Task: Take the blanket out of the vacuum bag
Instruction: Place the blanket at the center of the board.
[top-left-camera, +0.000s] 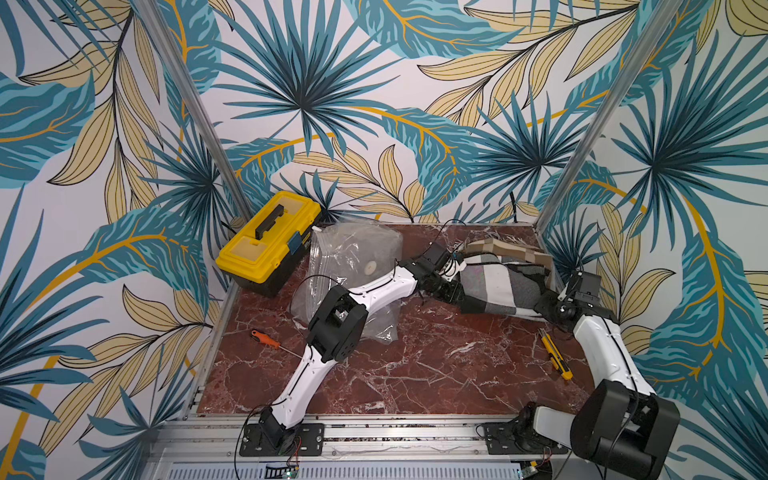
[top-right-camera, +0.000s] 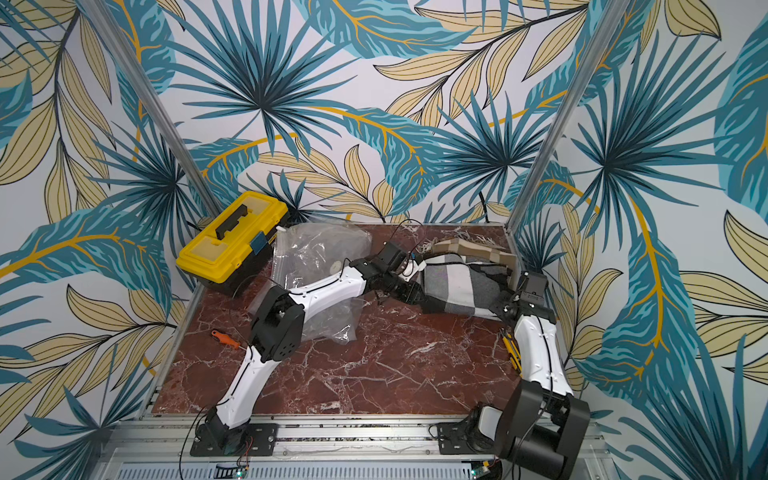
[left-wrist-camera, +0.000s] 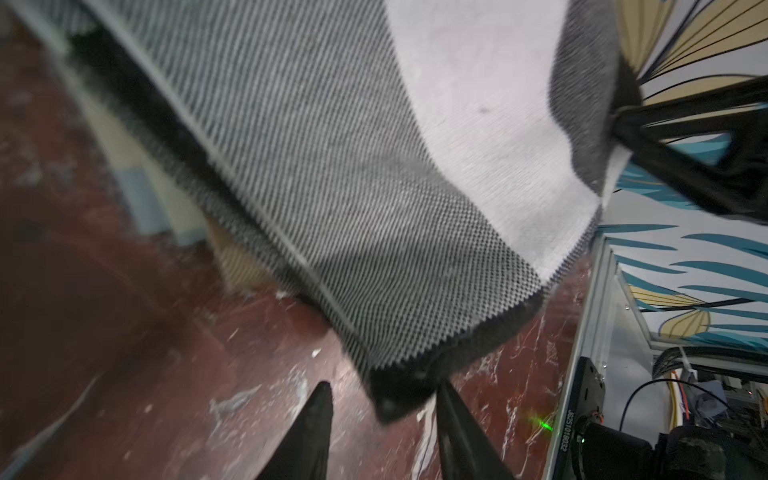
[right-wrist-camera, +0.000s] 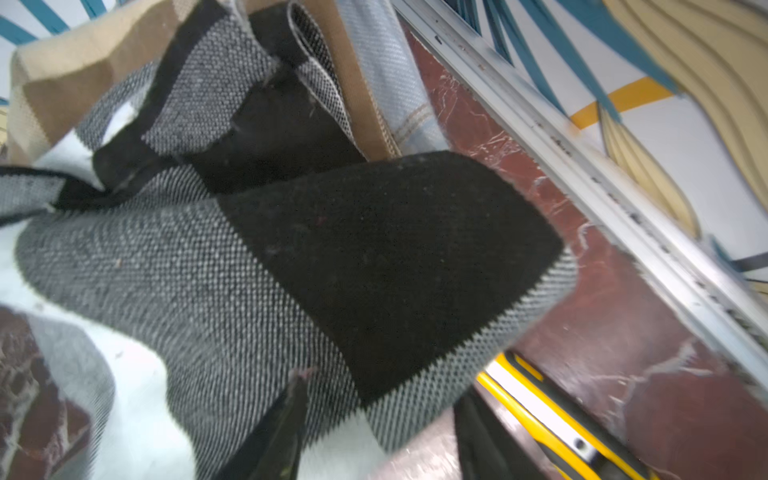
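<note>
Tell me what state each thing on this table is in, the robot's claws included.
blanket: out of the bag, bunched at the table's far right.
vacuum bag: looks empty, crumpled, partly under the left arm.
toolbox: lid closed.
screwdriver: lying flat.
utility knife: lying flat; blade too small to tell.
left gripper: open, blanket corner between its jaws.
right gripper: open, blanket edge between its jaws.

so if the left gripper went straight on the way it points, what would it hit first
Most likely the blanket: its dark corner hangs just ahead of the left gripper, between its parted jaws, with the marble tabletop beyond. Depth is hard to judge.
</note>
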